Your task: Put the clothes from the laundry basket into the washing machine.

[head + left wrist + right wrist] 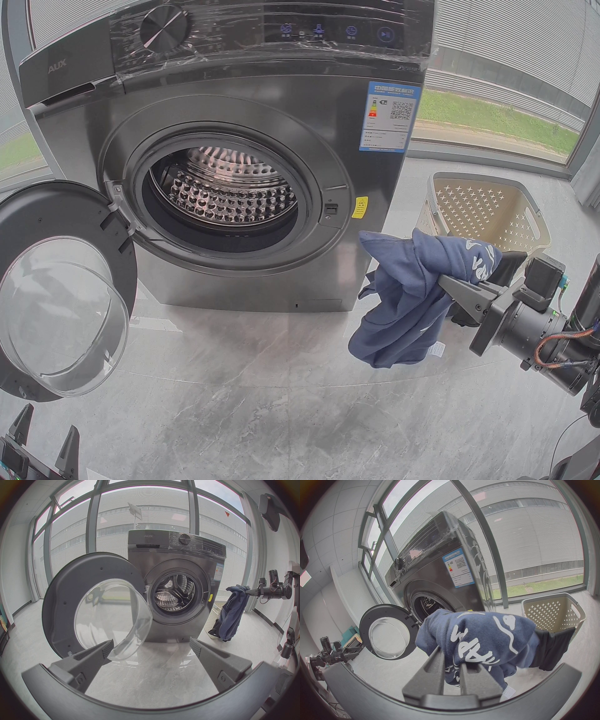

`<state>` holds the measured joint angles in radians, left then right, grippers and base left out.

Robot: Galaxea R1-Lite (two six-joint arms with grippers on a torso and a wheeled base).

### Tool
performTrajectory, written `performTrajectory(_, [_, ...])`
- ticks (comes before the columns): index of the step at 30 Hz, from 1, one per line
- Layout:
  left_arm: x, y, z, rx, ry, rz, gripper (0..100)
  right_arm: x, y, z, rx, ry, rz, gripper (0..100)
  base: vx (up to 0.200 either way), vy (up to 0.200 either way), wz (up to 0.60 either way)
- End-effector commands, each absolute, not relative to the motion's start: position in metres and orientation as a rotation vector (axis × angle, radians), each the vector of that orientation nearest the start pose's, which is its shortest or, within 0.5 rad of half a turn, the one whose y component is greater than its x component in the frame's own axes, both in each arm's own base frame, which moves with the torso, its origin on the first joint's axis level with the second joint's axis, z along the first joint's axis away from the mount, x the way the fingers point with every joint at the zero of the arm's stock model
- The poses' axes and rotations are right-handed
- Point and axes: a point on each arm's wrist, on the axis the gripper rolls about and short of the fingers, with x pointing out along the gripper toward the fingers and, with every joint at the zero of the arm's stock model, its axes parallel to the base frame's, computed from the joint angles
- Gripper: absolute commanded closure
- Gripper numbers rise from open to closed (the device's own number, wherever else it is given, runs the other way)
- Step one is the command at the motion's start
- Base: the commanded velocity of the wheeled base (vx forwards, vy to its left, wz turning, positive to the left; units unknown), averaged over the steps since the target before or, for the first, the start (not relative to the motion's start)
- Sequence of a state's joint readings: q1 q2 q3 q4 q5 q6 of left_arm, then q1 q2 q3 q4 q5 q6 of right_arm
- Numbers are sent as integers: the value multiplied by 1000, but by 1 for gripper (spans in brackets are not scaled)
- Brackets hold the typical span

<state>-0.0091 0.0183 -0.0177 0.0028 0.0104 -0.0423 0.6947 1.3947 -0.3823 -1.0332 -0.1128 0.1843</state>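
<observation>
Head view: the right gripper [445, 284] is holding a navy sweatshirt [406, 300], jaws clamped on the cloth, just right of the washing machine [250, 94] and in front of the laundry basket [484, 206].

Left wrist view: the left gripper [150, 650] is facing the machine's open door [93, 617], jaws wide apart and empty.

Right wrist view: the jaws are pinching the sweatshirt together, and a black garment [553, 648] is showing between the sweatshirt and the basket.

The garment [406, 294] is navy, white-printed; the basket [484, 209] beige
</observation>
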Motion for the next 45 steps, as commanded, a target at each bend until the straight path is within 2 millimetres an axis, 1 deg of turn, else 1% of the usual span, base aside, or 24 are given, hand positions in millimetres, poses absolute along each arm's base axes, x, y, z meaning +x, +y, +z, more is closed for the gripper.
performTrajectory(1, [-22,0,76,-43,20,2,0,161,130,188,185,39,580,100,0,0,0])
performTrajectory(8, [-22,0,76,-43,18,2,0,161,130,188,186,38,578,100,0,0,0])
performTrajectory(21, [-22,0,76,-43,20,2,0,162,130,188,184,40,575,100,0,200,0])
performTrajectory(29, [-22,0,76,-43,20,2,0,161,130,187,184,42,575,100,0,0,0])
performTrajectory(36, [-22,0,76,-43,20,2,0,161,130,187,184,42,575,100,-200,0,0])
performTrajectory(45, [-22,0,76,-43,20,2,0,162,129,187,185,43,573,100,0,0,0])
